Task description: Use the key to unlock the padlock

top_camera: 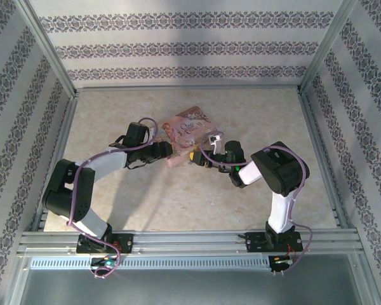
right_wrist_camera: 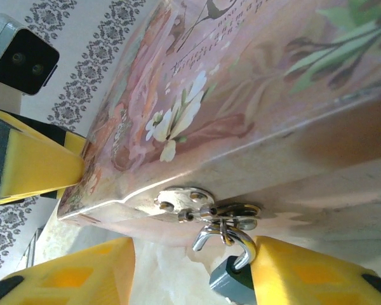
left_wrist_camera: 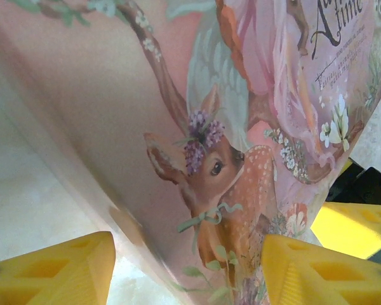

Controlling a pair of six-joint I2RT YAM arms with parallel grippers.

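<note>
The padlock point(right_wrist_camera: 228, 283) is a small blue-grey body with a silvery shackle. It hangs from the metal hasp point(right_wrist_camera: 190, 202) on the front wall of the pink illustrated box point(top_camera: 185, 129). One end of the shackle stands free of the body. My right gripper point(right_wrist_camera: 193, 254) is open below the hasp, and its right finger point(right_wrist_camera: 305, 273) touches the padlock. My left gripper point(left_wrist_camera: 187, 254) is open around the box's near corner, with one finger point(left_wrist_camera: 324, 270) against the deer-printed lid. The key is hidden.
The box lies mid-table between both arms point(top_camera: 89, 171), with the right arm point(top_camera: 276, 168) close on its other side. Metal frame rails point(top_camera: 184, 241) run along the near edge. Patterned walls point(top_camera: 178, 47) close in the back and sides.
</note>
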